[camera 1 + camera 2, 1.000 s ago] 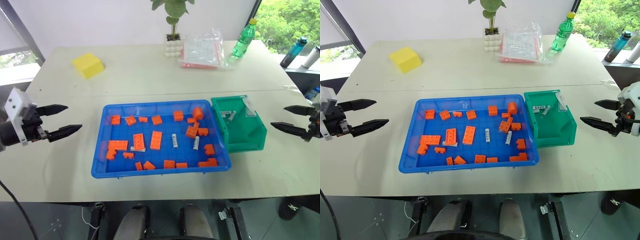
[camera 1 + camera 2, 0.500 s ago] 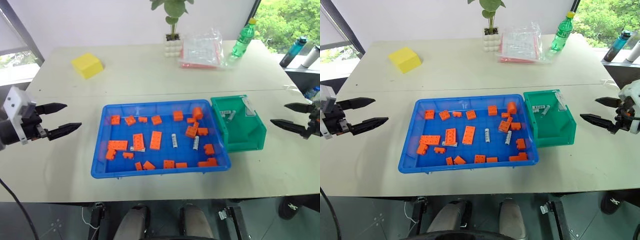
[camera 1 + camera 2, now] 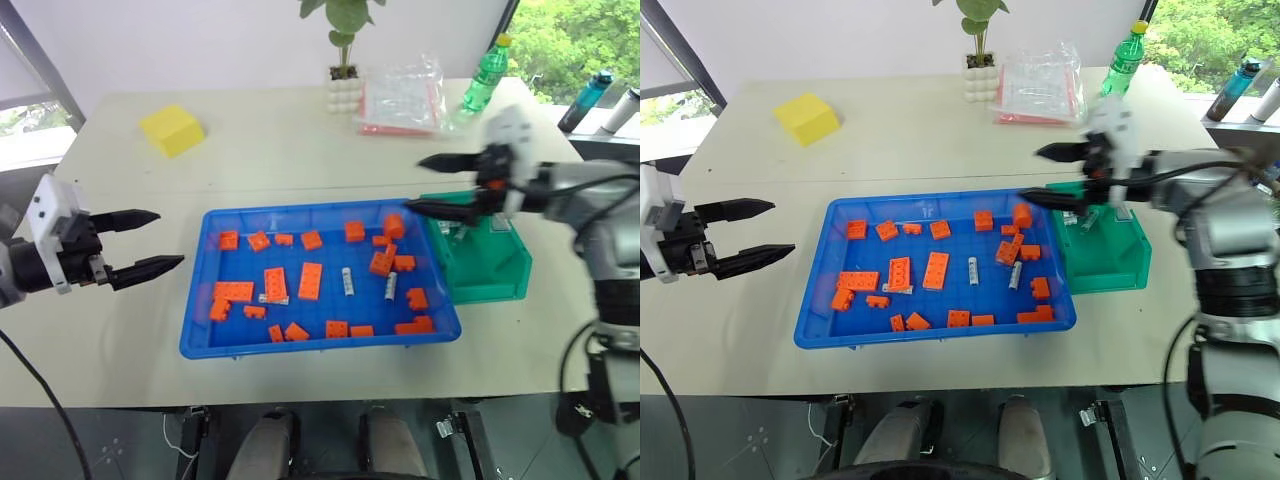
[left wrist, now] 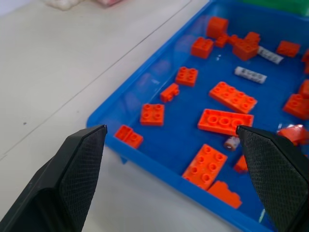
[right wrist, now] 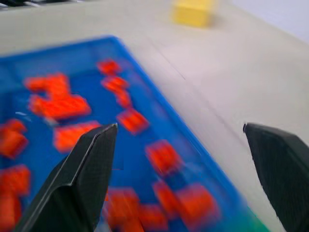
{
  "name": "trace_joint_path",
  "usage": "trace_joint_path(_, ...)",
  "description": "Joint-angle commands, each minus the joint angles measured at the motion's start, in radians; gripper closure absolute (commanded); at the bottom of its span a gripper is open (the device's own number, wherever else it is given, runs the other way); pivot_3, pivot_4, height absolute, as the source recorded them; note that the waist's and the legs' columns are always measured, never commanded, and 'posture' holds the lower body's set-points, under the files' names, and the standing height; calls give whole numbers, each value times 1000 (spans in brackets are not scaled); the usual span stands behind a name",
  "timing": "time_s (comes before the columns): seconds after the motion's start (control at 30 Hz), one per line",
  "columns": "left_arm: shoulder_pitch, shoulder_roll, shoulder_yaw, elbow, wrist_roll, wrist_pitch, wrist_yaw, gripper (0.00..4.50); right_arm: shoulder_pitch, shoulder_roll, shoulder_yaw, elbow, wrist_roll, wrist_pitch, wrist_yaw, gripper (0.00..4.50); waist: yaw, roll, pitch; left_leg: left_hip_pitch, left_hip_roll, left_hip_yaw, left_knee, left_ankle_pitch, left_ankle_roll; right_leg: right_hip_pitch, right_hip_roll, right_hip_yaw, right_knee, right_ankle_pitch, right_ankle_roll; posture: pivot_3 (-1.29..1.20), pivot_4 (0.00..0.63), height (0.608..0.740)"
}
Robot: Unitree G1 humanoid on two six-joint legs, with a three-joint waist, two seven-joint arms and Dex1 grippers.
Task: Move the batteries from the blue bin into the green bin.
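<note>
The blue bin [image 3: 300, 212] lies mid-table, holding many orange bricks [image 3: 311, 281] and three silver batteries [image 3: 348, 281] [image 3: 391, 287] [image 3: 276, 298]. Touching its right side is the green bin [image 3: 495, 272], with batteries [image 3: 1085, 218] inside that are partly hidden by my right arm. My right gripper [image 3: 415, 184] hangs open and empty over the blue bin's far right corner, beside the green bin. My left gripper [image 3: 170, 238] is open and empty, just left of the blue bin. The left wrist view shows batteries [image 4: 250, 75] [image 4: 269, 55] among the bricks.
At the back of the table are a yellow block [image 3: 175, 130], a white plant pot [image 3: 346, 94], a clear plastic bag [image 3: 405, 98] and a green bottle [image 3: 484, 75]. Bare tabletop lies to the left of and in front of the blue bin.
My right arm swung left from the table's right edge to above the blue bin's far right corner, staying open. The left gripper edged slightly toward the blue bin.
</note>
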Motion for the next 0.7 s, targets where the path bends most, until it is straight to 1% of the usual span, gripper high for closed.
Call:
trace_joint_path(0.03, 18, 23, 31, -65, -30, 17, -26, 0, -56, 82, 111, -42, -28, -37, 36, 196, 1, 0, 0, 0, -1, -1, 1, 0, 0, 0, 0, 0, 0, 0, 0, 0, 150, 726)
trace_joint_path(0.07, 28, 25, 32, -78, -30, 19, -33, 0, -78, 117, 147, -16, -47, -40, 34, 196, -1, 0, 0, 0, -1, -1, 1, 0, 0, 0, 0, 0, 0, 0, 0, 0, 150, 726)
trace_joint_path(0.13, 54, 20, 38, -114, -36, 26, -37, 0, -124, 230, 229, 69, -88, -29, 5, 196, -5, 0, 0, 0, -1, -1, 1, 0, 0, 0, 0, 0, 0, 0, 0, 0, 150, 726)
trace_joint_path(0.17, 62, 17, 40, -126, -39, 28, -36, 0, -134, 266, 250, 96, -100, -29, 0, 196, -7, 0, 0, 0, -1, -1, 1, 0, 0, 0, 0, 0, 0, 0, 0, 0, 150, 726)
trace_joint_path(0.3, 86, 5, 37, -172, -45, 32, -22, 0, -140, 367, 325, 172, -157, -71, 8, 196, -12, 0, 0, 0, -1, -3, 0, 0, -1, 0, 0, -1, 2, 0, 0, 0, 150, 726)
trace_joint_path(0.33, 92, 1, 36, -185, -46, 35, -15, 0, -139, 387, 348, 191, -183, -105, 4, 196, -12, 0, 0, 0, -1, -4, 1, 0, -1, 0, 0, -1, 2, 0, 0, 0, 150, 726)
trace_joint_path(0.4, 116, -2, 37, -226, -53, 44, -12, 0, -144, 392, 419, 232, -277, -248, 27, 196, -16, 0, 0, 0, -2, -4, 0, 0, -1, 0, 0, -1, 2, 0, 0, 0, 150, 726)
trace_joint_path(0.5, 152, 2, 44, -270, -66, 56, -25, 0, -174, 396, 454, 294, -315, -354, 115, 196, -23, 0, 0, 0, -2, -4, 0, 0, -1, 0, 0, -2, 2, 0, 0, 0, 150, 726)
trace_joint_path(0.6, 166, 7, 42, -301, -75, 63, -27, 0, -262, 447, 482, 462, -369, -473, 176, 196, -31, 0, 0, 0, -1, -4, 0, 0, -1, 0, 1, -2, 2, 0, 0, 0, 150, 726)
trace_joint_path(0.7, 168, 7, 39, -317, -67, 59, -18, 0, -322, 501, 498, 614, -427, -584, 193, 196, -37, 0, 0, 0, 0, -4, 0, 1, -1, -1, 2, -2, 2, 0, 0, 0, 150, 726)
